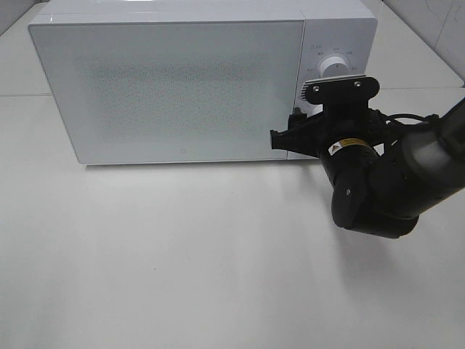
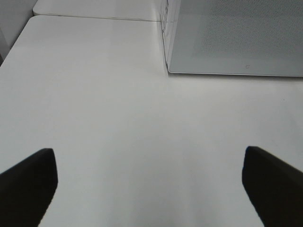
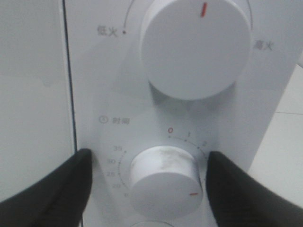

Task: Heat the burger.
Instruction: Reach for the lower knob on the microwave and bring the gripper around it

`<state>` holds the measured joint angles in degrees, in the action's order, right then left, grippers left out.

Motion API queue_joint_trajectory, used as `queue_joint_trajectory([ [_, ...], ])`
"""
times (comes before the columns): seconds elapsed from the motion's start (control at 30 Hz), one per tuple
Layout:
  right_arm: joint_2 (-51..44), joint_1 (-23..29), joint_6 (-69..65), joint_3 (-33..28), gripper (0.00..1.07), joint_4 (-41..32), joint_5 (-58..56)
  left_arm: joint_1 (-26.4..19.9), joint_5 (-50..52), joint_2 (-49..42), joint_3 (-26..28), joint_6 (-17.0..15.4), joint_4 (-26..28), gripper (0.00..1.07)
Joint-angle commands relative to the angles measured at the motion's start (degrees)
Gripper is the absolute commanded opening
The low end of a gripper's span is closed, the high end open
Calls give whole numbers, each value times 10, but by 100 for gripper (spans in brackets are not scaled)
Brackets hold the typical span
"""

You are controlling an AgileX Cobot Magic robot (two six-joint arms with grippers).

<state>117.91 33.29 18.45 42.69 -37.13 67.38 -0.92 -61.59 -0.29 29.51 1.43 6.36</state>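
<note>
Most of the job looks done from my seat: the microwave (image 1: 182,87) is closed and the burger shows in no view, so I judge it is inside, hidden by the frosted door. My right end effector (image 3: 149,158) stands apart, a finger on either side of the timer knob (image 3: 163,182), whose red mark sits off 0. My left end effector (image 2: 149,156) hangs apart over the table (image 2: 118,118). Only the timer setting seems left.

The microwave (image 1: 203,80) is showing a glossy white casing with a finely speckled door (image 1: 167,91), its lower dial (image 3: 163,177) looking like scuffed white plastic. The table (image 1: 182,254) is presenting a smooth matt white top; the right gripper (image 3: 149,156) is appearing matt black.
</note>
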Motion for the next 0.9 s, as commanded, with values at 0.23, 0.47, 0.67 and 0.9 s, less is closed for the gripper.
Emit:
queue_joint_trajectory([
  [0.23,0,-7,4,7,12,4,7,-1,5,-7,-1,-1,1,98],
  [0.47,0,-7,-32,7,2,6,7,-1,5,-7,-1,-1,1,98],
  [0.67,0,-7,-237,7,2,56,10,-1,5,-7,-1,-1,1,98],
  [0.9,0,-7,-576,7,2,132,22,-1,5,-7,-1,-1,1,98],
])
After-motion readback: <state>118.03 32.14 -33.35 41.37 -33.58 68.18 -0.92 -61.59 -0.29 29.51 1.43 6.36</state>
